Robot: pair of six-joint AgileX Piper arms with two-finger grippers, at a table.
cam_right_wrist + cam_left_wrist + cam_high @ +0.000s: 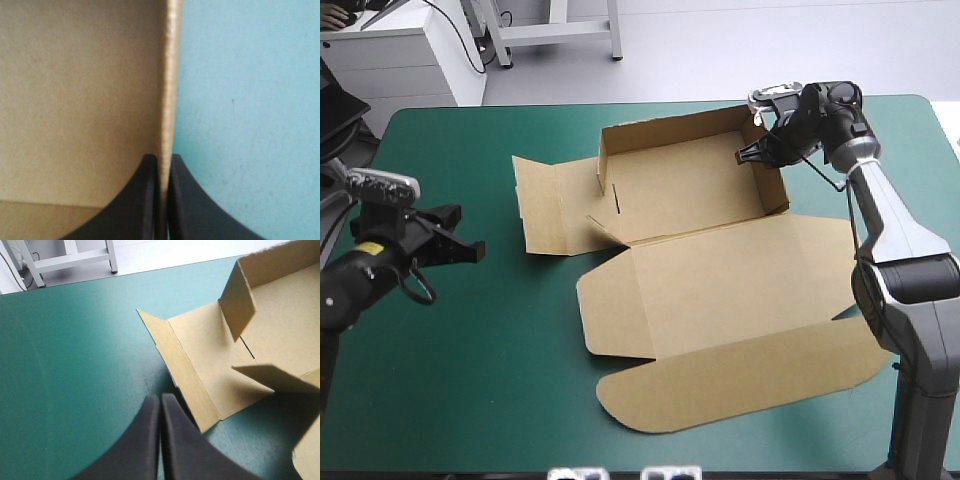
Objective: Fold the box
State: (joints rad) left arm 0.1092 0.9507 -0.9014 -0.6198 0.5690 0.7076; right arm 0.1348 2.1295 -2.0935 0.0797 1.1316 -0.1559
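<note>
Roughly halfway, by my read. Brown cut-cardboard box [690, 190] sits mid-table on the teal-green cover [470, 390]. Far and right walls are up; left flap [545, 205] and lid [740, 285] lie flat. Right gripper [748, 155] pinches the right wall [169, 75]. Left gripper [470, 250] is clenched and empty, off to the box's left.

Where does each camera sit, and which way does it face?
High view: above and behind the robot, looking forward and down on the teal-green table and the box; both arms show, left gripper, right gripper.
Left wrist view: above that wrist, facing over its shut fingers toward the box's flat side flap.
Right wrist view: above that wrist, facing along fingers shut on the box's raised wall.
Shared: high and left wrist views both show that flap.
</note>
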